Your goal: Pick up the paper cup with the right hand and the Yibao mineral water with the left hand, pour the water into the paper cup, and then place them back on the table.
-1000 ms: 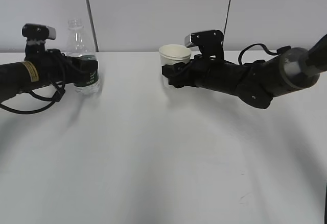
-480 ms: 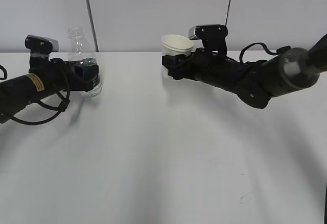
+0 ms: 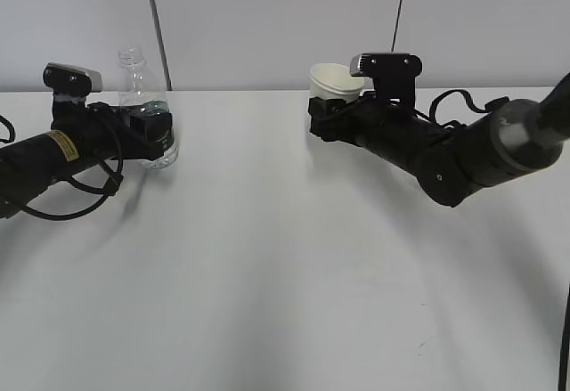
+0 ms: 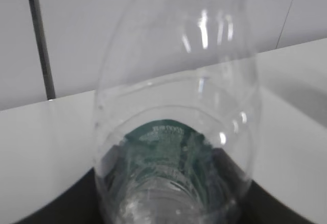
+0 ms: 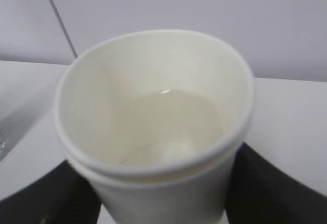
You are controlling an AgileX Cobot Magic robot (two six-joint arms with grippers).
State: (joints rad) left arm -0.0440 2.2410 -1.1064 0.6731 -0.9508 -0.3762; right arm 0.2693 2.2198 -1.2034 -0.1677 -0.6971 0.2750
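Observation:
The clear Yibao mineral water bottle with its dark green label stands upright at the back left, capless. My left gripper is shut on its lower body at the label. In the left wrist view the bottle fills the frame between the dark fingers. My right gripper is shut on the white paper cup and holds it upright, clear of the table. In the right wrist view the cup shows its cream inside, with black fingers at both sides.
A pale wall rises behind the table's far edge, with a dark vertical seam behind the bottle and a thin cable behind the right arm. Black cables loop under the left arm.
My right gripper has carried the cup up and to the right. My left gripper with the bottle shifted slightly right and down early on, then stayed still.

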